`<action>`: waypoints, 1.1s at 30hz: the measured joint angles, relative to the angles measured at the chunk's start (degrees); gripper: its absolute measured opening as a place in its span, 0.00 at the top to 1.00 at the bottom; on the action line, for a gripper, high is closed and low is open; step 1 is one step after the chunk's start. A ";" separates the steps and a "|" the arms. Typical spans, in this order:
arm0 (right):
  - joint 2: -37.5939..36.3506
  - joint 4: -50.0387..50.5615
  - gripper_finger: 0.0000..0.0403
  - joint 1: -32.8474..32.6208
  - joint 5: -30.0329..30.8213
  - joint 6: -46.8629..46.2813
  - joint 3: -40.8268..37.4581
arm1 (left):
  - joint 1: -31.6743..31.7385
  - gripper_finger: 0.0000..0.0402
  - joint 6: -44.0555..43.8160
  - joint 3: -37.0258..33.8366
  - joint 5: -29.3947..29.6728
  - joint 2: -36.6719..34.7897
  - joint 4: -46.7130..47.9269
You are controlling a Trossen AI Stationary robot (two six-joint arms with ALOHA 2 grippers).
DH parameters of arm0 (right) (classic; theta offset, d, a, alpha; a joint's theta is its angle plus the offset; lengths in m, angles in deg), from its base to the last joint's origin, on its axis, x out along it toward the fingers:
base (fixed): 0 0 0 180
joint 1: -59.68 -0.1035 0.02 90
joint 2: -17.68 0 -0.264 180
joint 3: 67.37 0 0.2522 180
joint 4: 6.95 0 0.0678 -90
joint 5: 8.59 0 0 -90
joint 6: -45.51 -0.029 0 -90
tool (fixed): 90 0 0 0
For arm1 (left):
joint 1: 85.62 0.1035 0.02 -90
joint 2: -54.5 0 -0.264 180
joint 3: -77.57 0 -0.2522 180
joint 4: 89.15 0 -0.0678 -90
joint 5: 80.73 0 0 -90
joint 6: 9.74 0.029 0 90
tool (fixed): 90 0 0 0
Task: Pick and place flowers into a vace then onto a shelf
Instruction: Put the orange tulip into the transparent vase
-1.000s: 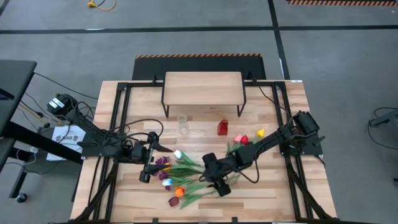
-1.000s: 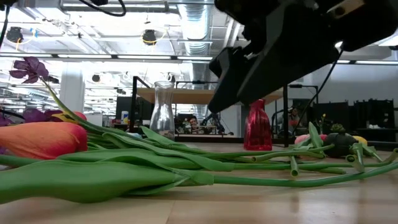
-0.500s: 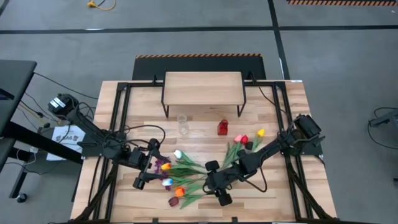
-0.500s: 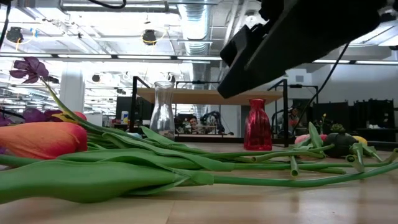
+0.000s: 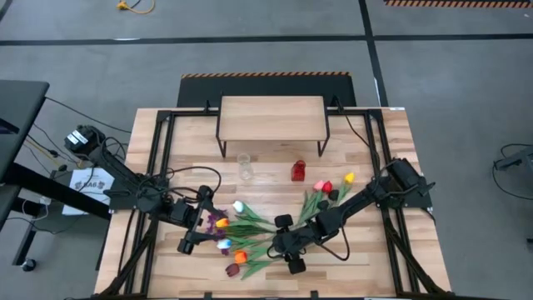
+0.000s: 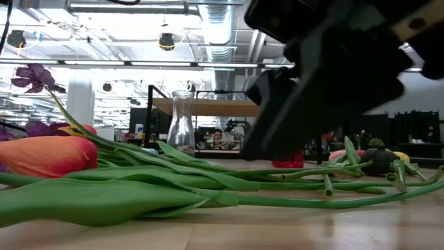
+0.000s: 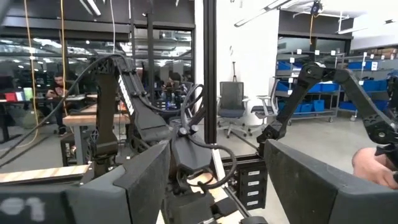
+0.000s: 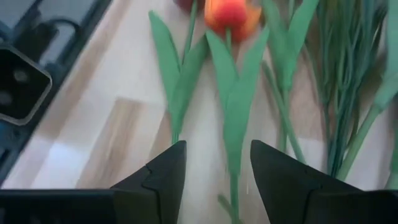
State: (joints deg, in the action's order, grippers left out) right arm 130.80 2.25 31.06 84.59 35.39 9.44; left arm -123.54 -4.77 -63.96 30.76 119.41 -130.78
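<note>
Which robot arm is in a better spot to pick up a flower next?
Probably the right. Its open right gripper hangs just over an orange tulip's stem in the flowers. The left gripper points out at the room, open too.

Two dark jointed arms, looping black cables, blunt black-fingered right hand (image 8: 214, 168)
</note>
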 joint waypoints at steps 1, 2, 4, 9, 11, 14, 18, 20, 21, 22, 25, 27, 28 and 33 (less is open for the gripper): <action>0.39 -0.39 0.58 0.01 0.00 -0.03 0.10 | 0.00 0.37 0.00 0.00 0.08 0.00 0.02; 0.64 -0.23 0.58 0.02 0.00 -0.01 0.05 | 0.00 0.37 0.00 0.00 0.17 0.00 -0.01; 0.81 0.15 0.58 0.00 -0.04 -0.01 -0.11 | 0.00 0.37 0.00 0.00 0.17 0.00 -0.01; 0.67 -0.79 0.58 0.17 0.07 0.01 -0.02 | 0.00 0.37 -0.30 0.00 0.15 0.00 -0.03; 0.67 -1.78 0.58 0.22 0.13 0.03 0.00 | 0.00 0.37 -0.48 0.00 0.16 0.00 -0.01; 1.85 -2.93 0.58 0.66 0.11 0.01 0.02 | 0.00 0.37 -1.05 0.00 0.15 0.00 0.19; 4.46 -5.25 0.58 0.81 -0.31 -0.02 0.35 | 0.00 0.37 -1.11 0.00 0.13 0.00 0.35; 5.45 -5.83 0.58 0.85 -0.24 -0.14 0.21 | 0.00 0.37 -1.14 0.00 0.13 0.00 0.41; 5.50 -5.52 0.58 0.85 -0.40 -0.36 0.39 | 0.00 0.37 -1.15 0.00 0.13 0.00 0.40; 6.17 -6.04 0.58 0.85 -0.29 -0.45 0.45 | 0.00 0.37 -1.16 0.00 0.13 0.00 0.43; 6.44 -6.25 0.58 0.80 0.15 -0.70 0.59 | 0.00 0.37 -1.16 0.00 0.11 0.00 0.40; 6.45 -6.21 0.58 0.81 0.07 -0.80 0.59 | 0.01 0.37 -1.16 0.00 0.12 0.00 0.45; 6.47 -6.23 0.58 0.81 0.15 -0.80 0.57 | 0.00 0.37 -1.15 0.00 0.12 0.00 0.43; 6.52 -6.69 0.61 0.81 0.12 -0.85 0.46 | 0.00 0.37 -1.14 0.00 0.11 0.00 0.43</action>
State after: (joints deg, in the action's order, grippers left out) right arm 137.32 -4.44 31.87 84.71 34.54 9.90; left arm -123.54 -5.91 -63.96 30.87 119.41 -130.35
